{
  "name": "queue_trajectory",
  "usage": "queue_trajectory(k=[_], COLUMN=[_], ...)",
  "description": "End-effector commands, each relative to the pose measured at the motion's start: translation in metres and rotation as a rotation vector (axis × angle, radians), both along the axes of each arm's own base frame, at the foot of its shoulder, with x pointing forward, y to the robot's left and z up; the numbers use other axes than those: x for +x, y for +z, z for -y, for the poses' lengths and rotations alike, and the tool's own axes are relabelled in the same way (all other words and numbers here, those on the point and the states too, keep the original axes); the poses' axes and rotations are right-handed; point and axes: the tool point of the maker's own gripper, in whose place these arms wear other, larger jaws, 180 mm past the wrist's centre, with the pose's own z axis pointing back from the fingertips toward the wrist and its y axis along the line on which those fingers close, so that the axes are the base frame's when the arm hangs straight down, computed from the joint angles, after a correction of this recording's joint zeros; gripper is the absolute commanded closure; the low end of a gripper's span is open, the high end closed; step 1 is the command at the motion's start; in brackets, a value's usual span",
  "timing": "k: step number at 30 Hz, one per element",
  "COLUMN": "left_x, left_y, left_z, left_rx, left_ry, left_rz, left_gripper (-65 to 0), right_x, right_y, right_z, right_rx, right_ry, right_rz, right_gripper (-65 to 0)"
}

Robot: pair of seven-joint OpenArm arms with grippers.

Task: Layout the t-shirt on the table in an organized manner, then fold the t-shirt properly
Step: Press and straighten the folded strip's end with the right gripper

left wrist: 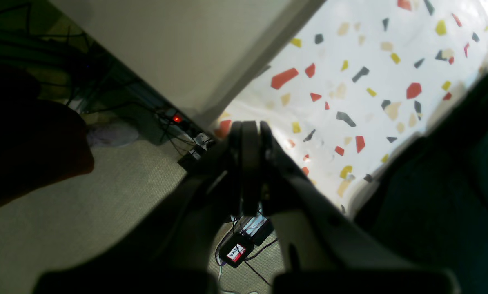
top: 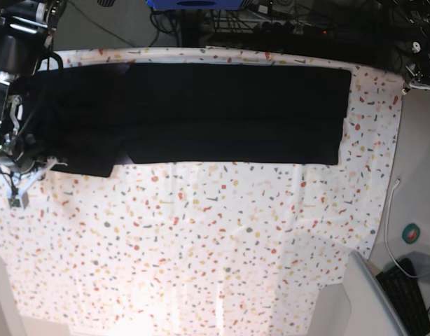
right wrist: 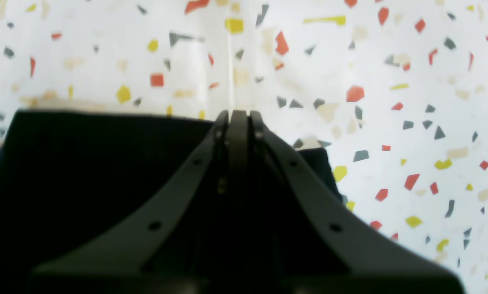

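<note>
Base view: black t-shirt (top: 229, 112) folded along the table's (top: 222, 259) far edge; right gripper (right wrist: 239, 116) clenched over its sleeve, apparently pinching cloth, risking dragging folds askew.

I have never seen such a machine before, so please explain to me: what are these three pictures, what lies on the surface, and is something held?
This is a robot with two arms. One camera looks down from above; two sit on the wrists, behind each gripper. A black t-shirt, folded into a long band, lies on the speckled table. The right gripper is shut over the shirt's edge; whether it pinches cloth cannot be told. The left gripper is shut and holds nothing, beside the table's edge.
</note>
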Motion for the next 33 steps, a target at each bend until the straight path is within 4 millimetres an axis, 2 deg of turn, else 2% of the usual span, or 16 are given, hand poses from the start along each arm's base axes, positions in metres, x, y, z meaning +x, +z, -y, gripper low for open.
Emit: queue_trajectory(k=[1, 10, 14, 20, 33], left_x=[0.006, 0.005, 0.006, 0.006, 0.013], left_y=[0.012, 0.012, 0.012, 0.012, 0.014], left_z=[-0.011, -0.011, -0.011, -0.011, -0.011], left_rx=[0.036, 0.038, 0.038, 0.038, 0.04], left_ry=[-0.002, -0.003, -0.003, -0.003, -0.004], left_rz=[0.026, 0.024, 0.025, 0.025, 0.039], left_gripper=[0.0, 0.0, 0.0, 0.0, 0.0], right_x=[0.008, -0.032, -0.052, -0.077, -0.115], right_y=[0.016, 0.022, 0.02, 0.021, 0.001], right_z=[0.004, -0.013, -0.029, -0.033, -0.035], right_rx=[-0.02, -0.049, -0.031, -0.017, 0.001], right_ry=[-0.001, 0.03, 0.032, -0.012, -0.033], right_rz=[0.049, 0.035, 0.03, 0.03, -0.128], right_gripper=[0.0, 0.0, 0.0, 0.0, 0.0])
